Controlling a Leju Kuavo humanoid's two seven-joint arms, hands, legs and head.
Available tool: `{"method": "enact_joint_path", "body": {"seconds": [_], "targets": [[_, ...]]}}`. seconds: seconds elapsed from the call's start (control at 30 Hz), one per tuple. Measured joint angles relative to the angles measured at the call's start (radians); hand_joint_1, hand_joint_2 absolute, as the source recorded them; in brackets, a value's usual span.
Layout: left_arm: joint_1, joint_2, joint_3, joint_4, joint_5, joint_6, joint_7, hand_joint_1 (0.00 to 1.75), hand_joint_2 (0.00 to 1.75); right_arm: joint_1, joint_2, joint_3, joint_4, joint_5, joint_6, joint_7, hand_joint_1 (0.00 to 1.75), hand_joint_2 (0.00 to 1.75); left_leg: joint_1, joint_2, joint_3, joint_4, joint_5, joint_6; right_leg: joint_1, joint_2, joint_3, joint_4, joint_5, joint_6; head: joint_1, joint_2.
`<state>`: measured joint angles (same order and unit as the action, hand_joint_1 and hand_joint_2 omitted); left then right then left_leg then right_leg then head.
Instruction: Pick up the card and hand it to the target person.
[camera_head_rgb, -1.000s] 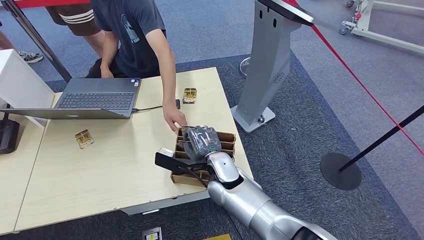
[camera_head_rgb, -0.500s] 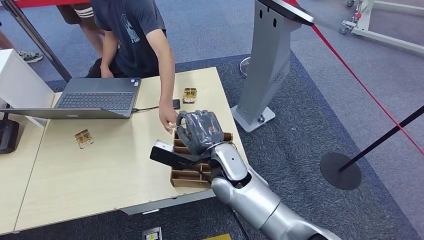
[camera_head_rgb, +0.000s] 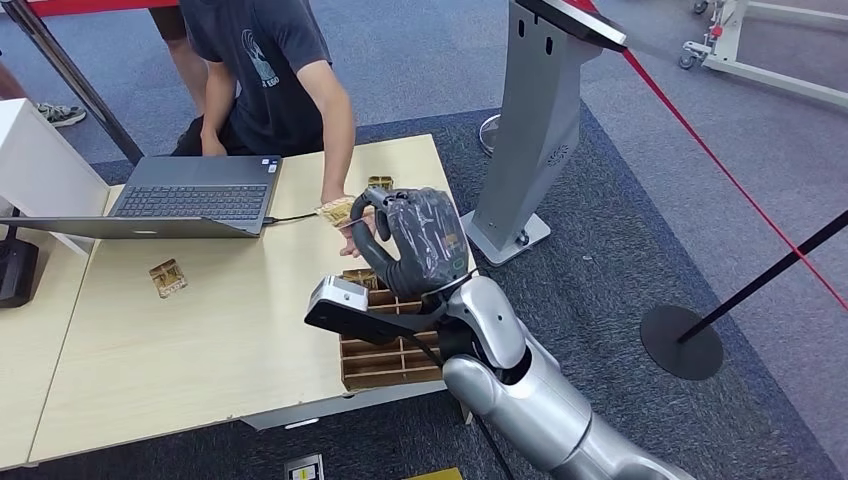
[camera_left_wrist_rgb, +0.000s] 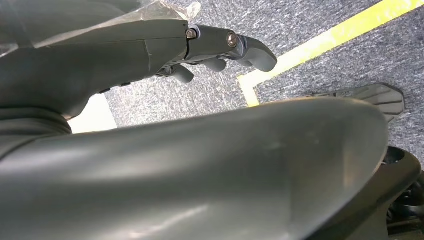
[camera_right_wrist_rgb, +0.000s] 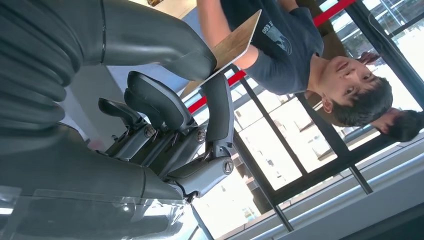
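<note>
The fingers of the right hand hold the card: the thick thumb presses on one face of it and a dark finger stands against the other face, as the right wrist view shows. The other fingers of this hand are curled in beside them. In the head view the card sticks out from the fingertips toward the person, above the table, and the person's hand is just at the fingertips, touching or almost touching the card; which of the two, the pictures do not let one tell. The hand is wrapped in a clear plastic film.

Below the right hand stands the brown cardboard box with its slots, near the table edge. Beyond the fingertips a small golden packet lies on the table, partly hidden by the hand. Well apart from the fingers, on the far side of the table, are the open laptop and another golden packet.

The left hand hangs over the grey carpet with a yellow line on it. Its fingers are slightly bent and apart, and they hold nothing.
</note>
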<state>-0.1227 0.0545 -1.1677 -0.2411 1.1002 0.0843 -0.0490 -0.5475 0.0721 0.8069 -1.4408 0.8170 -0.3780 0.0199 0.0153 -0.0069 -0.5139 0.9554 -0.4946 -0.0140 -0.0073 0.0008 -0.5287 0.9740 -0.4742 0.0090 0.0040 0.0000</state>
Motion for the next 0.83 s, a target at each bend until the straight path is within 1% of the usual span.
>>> {"method": "enact_joint_path", "body": {"seconds": [0.37, 0.6, 0.73, 0.83], "targets": [[0.0, 0.0, 0.0, 0.0, -0.001, 0.002, 0.0, 0.0, 0.0, 0.0, 0.0, 0.007, 0.024, -0.023, 0.003, -0.015, 1.75, 1.75, 0.0, 0.0, -0.001, 0.0, 0.0, 0.0, 0.0, 0.0, 0.0, 0.0, 0.0, 0.0, 0.0, 0.0], [-0.001, 0.0, 0.0, 0.0, -0.001, 0.003, 0.0, 0.0, 0.0, -0.006, 0.005, 0.015, 0.065, -0.019, 0.034, -0.003, 1.75, 1.75, 0.0, 0.0, -0.001, 0.0, 0.0, 0.0, 0.0, 0.0, 0.0, 0.0, 0.0, 0.0, 0.0, 0.0], [-0.001, -0.001, 0.0, 0.0, -0.001, 0.003, 0.0, 0.0, 0.0, -0.01, 0.013, 0.022, 0.107, -0.009, 0.051, 0.012, 0.0, 1.75, 0.0, 0.0, -0.001, 0.0, 0.0, 0.0, 0.0, 0.0, 0.0, 0.0, 0.0, 0.0, 0.0, 0.0], [-0.002, -0.001, 0.0, 0.0, 0.0, 0.0, 0.0, 0.0, 0.0, -0.012, 0.017, 0.026, 0.128, -0.012, 0.053, 0.012, 0.0, 1.75, 0.0, 0.0, -0.001, 0.0, 0.0, 0.0, 0.0, 0.0, 0.0, 0.0, 0.0, 0.0, 0.0, 0.0]]}}
